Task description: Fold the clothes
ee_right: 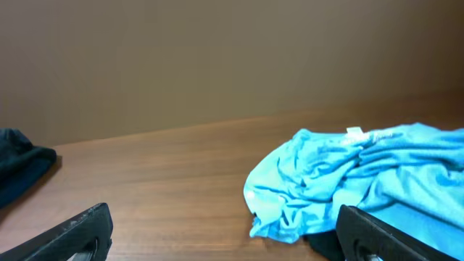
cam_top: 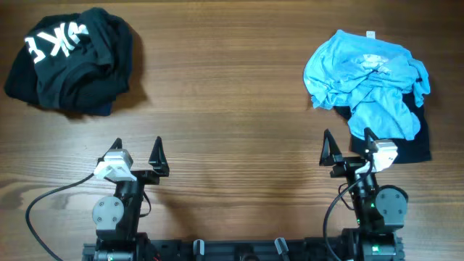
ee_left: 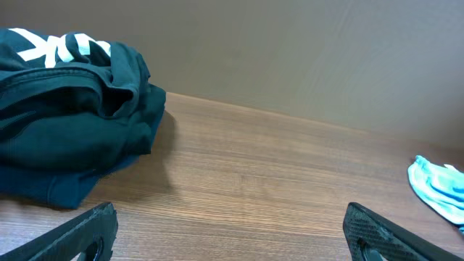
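- The left gripper [cam_top: 137, 145] stands at the near left of the table [cam_top: 232, 109]. Its jaws are spread wide and hold nothing, and it is apart from all cloth.
- The right gripper [cam_top: 347, 139] stands at the near right, also released and empty. From overhead, its right fingertip seems to meet the near edge of the clothes, but it is not possible to tell if it touches.
- A black pile [cam_top: 69, 61] of clothes lies crumpled at the far left, with big white letters [cam_top: 54, 45] on top.
- Only the left wrist view shows the layers of this pile: the lettered shirt is above, and a dark blue-green piece lies under it on the wood.
- A light blue T-shirt [cam_top: 366, 76] lies crumpled at the far right, well apart from the black pile.
- The overhead view shows a dark garment [cam_top: 406, 148] under the blue one, coming out at its near right side. The right wrist view gives only a small dark corner of it.
- A white label [ee_right: 354, 132] sits at the far edge of the blue shirt.
- Only the wrist views show a plain brown wall [ee_right: 217, 58] behind the table.
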Robot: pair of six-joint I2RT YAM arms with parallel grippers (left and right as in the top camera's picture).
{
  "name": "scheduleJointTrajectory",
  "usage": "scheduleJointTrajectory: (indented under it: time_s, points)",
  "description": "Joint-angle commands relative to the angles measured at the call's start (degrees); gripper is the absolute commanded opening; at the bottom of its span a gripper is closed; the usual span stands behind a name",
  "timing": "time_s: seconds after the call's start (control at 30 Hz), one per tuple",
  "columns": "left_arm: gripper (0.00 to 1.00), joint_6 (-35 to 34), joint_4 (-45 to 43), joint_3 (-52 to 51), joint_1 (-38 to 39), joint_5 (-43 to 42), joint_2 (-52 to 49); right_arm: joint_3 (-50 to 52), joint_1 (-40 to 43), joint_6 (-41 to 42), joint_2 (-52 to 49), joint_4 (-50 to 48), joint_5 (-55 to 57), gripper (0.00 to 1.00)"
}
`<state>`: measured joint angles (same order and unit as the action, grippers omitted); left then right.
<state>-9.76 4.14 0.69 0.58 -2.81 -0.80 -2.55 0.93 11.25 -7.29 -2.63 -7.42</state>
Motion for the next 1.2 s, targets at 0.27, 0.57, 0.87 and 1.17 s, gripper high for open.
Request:
scheduleJointTrajectory:
  time_s: [0.27,0.57,0.87,1.17]
  points:
    - [1.0,0.3,0.2,-0.4,-0.4,0.8,0.4,2.3,-0.3,-0.8,4.9,2.3,1.7,1.0]
    - [1.0,0.3,0.2,-0.4,-0.4,0.8,0.4,2.3,-0.3,-2.1,4.9,2.2,1.9,0.99]
    - [1.0,0.3,0.2,-0.4,-0.4,0.8,0.4,2.3,-0.3,-2.1,4.9,2.2,1.9,1.0]
    - [1.0,0.3,0.2,-0.4,-0.4,0.8,0.4,2.3,-0.3,-2.1,4.9,2.2,1.9,1.0]
